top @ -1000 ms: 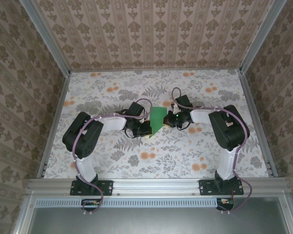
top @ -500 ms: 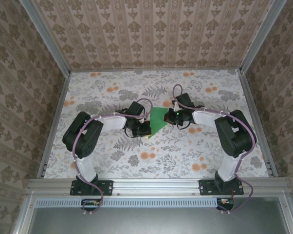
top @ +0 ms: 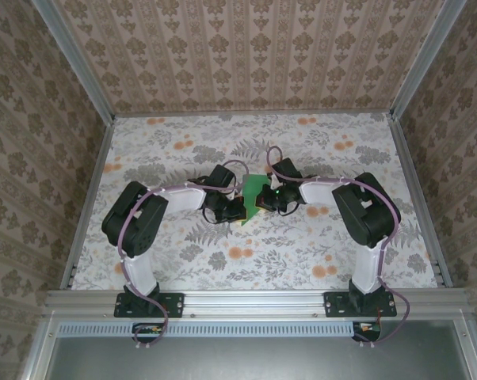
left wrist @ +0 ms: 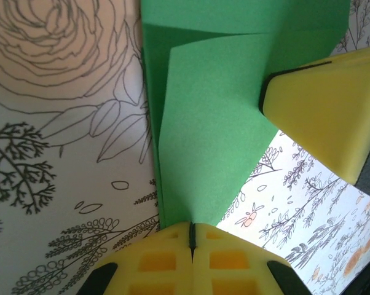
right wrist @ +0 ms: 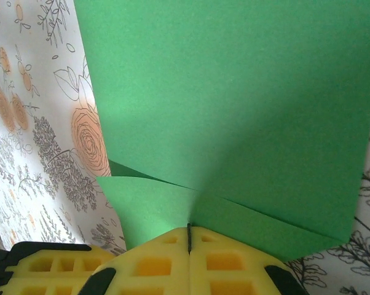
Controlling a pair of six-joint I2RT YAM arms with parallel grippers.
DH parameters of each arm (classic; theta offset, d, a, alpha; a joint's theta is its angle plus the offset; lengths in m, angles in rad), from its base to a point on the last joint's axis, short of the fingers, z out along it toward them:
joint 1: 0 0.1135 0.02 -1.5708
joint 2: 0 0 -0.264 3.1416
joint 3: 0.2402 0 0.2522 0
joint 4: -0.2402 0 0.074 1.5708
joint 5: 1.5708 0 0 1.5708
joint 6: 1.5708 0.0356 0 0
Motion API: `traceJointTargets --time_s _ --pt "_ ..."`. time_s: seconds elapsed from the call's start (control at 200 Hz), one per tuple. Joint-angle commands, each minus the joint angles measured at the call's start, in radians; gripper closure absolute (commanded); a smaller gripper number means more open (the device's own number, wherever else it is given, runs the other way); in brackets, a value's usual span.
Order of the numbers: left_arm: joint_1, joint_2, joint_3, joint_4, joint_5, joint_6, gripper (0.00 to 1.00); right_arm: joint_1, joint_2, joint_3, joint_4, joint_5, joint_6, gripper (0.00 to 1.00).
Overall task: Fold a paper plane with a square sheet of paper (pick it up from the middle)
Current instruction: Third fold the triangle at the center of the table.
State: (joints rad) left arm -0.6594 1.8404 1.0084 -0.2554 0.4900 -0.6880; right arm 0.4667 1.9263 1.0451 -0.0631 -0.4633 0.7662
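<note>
At the overhead frame's centre, left gripper [left wrist: 191, 236] and right gripper [right wrist: 189, 238] each clamp the folded paper [top: 255, 187].

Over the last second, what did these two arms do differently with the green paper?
The right fingers, pinching the thin bright green paper sheet, swung left toward the left fingers, so less green shows between them from above. The left fingers stayed put; both kept their pinch.
</note>
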Motion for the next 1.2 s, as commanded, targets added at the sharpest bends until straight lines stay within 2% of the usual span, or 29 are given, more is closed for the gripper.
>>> traceJointTargets --time_s 0.0,0.375,0.595,0.665,0.725,0.9,1.02,1.195 --pt "-0.006 0.009 -0.024 -0.145 0.004 0.066 1.0 -0.019 0.045 -0.002 -0.087 0.06 0.005 1.0" --pt "-0.012 -0.072 -0.025 -0.207 0.015 0.14 1.0 -0.023 0.036 0.004 -0.11 0.055 -0.002 1.0" --pt "0.008 -0.14 0.028 -0.128 -0.033 0.104 1.0 -0.023 -0.041 -0.028 -0.058 -0.008 -0.001 0.98" --pt "0.016 -0.143 0.042 -0.089 -0.045 0.085 1.0 -0.026 -0.093 -0.032 -0.039 -0.015 0.004 0.94" --pt "0.018 -0.137 0.057 -0.06 -0.055 0.066 0.96 -0.031 -0.133 -0.036 -0.028 -0.011 0.015 0.9" --pt "0.009 -0.076 0.114 -0.025 -0.085 0.046 0.85 -0.065 -0.195 -0.08 -0.013 0.021 0.058 0.7" --pt "0.005 -0.035 0.143 0.005 -0.091 0.033 0.84 -0.093 -0.201 -0.116 -0.002 0.026 0.074 0.61" --pt "0.003 0.025 0.192 -0.012 -0.131 0.039 0.89 -0.111 -0.186 -0.127 -0.01 0.031 0.08 0.56"
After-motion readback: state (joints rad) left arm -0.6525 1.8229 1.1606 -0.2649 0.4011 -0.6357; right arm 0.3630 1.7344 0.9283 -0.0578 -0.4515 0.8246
